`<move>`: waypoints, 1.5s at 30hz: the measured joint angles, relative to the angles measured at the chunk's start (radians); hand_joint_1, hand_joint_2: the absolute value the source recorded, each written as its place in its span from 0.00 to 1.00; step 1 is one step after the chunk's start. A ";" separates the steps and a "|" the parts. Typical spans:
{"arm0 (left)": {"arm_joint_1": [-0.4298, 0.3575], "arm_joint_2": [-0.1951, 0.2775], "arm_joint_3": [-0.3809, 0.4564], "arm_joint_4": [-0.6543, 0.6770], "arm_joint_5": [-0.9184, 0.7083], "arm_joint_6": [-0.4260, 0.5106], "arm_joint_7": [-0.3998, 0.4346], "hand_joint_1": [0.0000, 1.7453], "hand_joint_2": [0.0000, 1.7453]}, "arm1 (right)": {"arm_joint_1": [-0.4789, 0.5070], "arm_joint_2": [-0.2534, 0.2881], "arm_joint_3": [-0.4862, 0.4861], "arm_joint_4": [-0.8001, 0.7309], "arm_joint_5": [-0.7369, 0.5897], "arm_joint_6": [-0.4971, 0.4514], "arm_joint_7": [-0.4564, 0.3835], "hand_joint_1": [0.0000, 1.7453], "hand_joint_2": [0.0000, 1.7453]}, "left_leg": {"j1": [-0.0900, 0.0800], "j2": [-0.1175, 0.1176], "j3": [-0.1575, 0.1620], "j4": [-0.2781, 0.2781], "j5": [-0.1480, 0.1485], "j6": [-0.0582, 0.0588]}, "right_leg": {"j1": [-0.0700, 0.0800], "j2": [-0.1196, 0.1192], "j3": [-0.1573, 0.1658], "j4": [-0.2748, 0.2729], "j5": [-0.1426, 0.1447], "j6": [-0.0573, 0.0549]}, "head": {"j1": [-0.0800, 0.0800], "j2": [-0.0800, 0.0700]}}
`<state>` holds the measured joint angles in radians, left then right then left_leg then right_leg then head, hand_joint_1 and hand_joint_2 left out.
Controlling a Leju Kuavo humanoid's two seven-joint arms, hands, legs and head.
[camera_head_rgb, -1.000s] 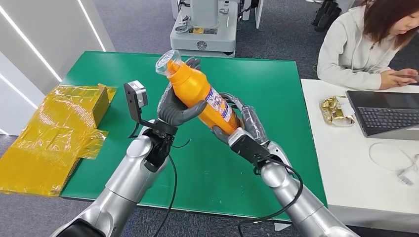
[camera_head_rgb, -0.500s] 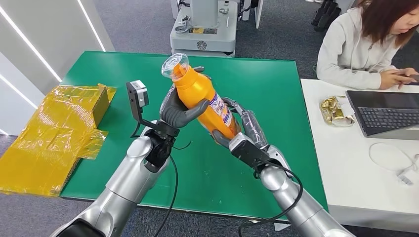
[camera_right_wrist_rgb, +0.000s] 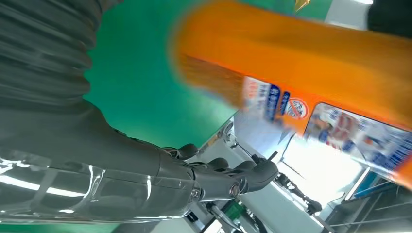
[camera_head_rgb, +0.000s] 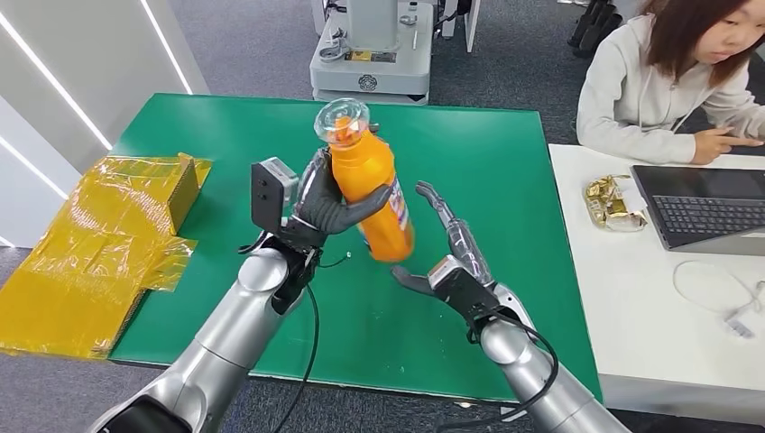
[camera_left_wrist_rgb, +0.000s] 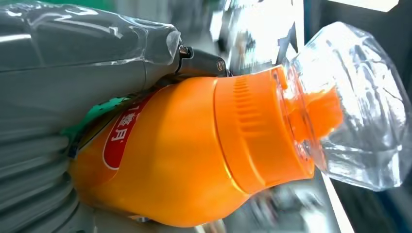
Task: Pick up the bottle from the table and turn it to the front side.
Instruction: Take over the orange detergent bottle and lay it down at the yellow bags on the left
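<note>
An orange bottle (camera_head_rgb: 372, 189) with a clear cap hangs above the green table (camera_head_rgb: 198, 117), nearly upright, its label side turned to the right. My left hand (camera_head_rgb: 329, 203) grips it around the upper body, thumb across the front. The left wrist view shows the orange bottle (camera_left_wrist_rgb: 194, 160) close up, with a red label and the clear cap (camera_left_wrist_rgb: 354, 107). My right hand (camera_head_rgb: 447, 248) stands open just right of the bottle's base, fingers spread and apart from it. In the right wrist view the bottle (camera_right_wrist_rgb: 301, 58) passes blurred above the right hand (camera_right_wrist_rgb: 145, 165).
A crumpled yellow wrapping and box (camera_head_rgb: 108, 234) lie at the table's left edge. A person (camera_head_rgb: 668, 72) sits at a white desk (camera_head_rgb: 649, 334) on the right with a laptop (camera_head_rgb: 708, 207) and gold wrappers (camera_head_rgb: 612, 203). A grey machine base (camera_head_rgb: 370, 63) stands behind the table.
My right hand has let go of the bottle's base and opened. My left hand has swung the bottle from tilted to nearly upright, cap moving right.
</note>
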<state>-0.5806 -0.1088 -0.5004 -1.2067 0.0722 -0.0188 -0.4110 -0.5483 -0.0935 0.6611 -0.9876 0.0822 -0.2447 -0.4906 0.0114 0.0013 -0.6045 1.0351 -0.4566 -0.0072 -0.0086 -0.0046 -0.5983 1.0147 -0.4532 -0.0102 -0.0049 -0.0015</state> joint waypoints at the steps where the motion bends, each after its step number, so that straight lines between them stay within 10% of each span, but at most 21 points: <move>1: -0.007 0.007 -0.001 0.001 -0.095 0.057 -0.013 1.00 1.00 | 0.014 -0.007 -0.005 -0.014 -0.005 0.002 -0.002 0.00 1.00 | 0.000 0.000 0.000 0.000 0.000 0.000 | 0.000 0.000 0.000 0.000 0.000 0.000 | 0.000 0.000; 11: -0.069 0.073 -0.004 0.030 -0.588 0.309 -0.018 1.00 1.00 | 0.160 -0.069 -0.073 -0.190 -0.001 -0.004 -0.004 0.00 1.00 | 0.000 -0.001 0.000 0.000 0.000 0.000 | 0.000 -0.001 0.000 0.000 0.000 0.000 | 0.000 0.000; 19: -0.157 0.145 -0.026 0.124 -1.208 0.483 0.178 1.00 1.00 | 0.387 -0.116 -0.229 -0.467 0.116 -0.014 0.002 0.00 1.00 | 0.000 -0.001 -0.001 0.000 0.000 0.000 | 0.000 -0.001 0.000 0.000 0.000 0.000 | 0.000 0.000; 35: -0.186 0.212 -0.064 0.261 -1.558 0.386 0.379 1.00 1.00 | 0.605 -0.117 -0.407 -0.728 0.182 -0.022 0.003 0.00 1.00 | 0.000 0.001 -0.001 -0.001 0.000 0.000 | 0.000 0.001 0.000 0.000 0.000 0.000 | 0.000 0.000; 45: -0.010 0.334 -0.064 0.317 -1.579 0.327 0.672 1.00 1.00 | 0.712 -0.072 -0.492 -0.806 0.245 0.015 -0.004 0.00 1.00 | 0.001 0.003 0.000 -0.002 -0.001 0.000 | 0.001 0.003 -0.002 0.000 -0.001 -0.001 | 0.000 0.000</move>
<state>-0.5903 0.2252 -0.5649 -0.8893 -1.5070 0.3079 0.2613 0.1638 -0.1656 0.1690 -1.7940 0.3271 -0.2299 -0.4942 0.0124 0.0044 -0.6047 1.0328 -0.4573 -0.0077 -0.0076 -0.0015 -0.6001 1.0146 -0.4544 -0.0115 -0.0050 -0.0015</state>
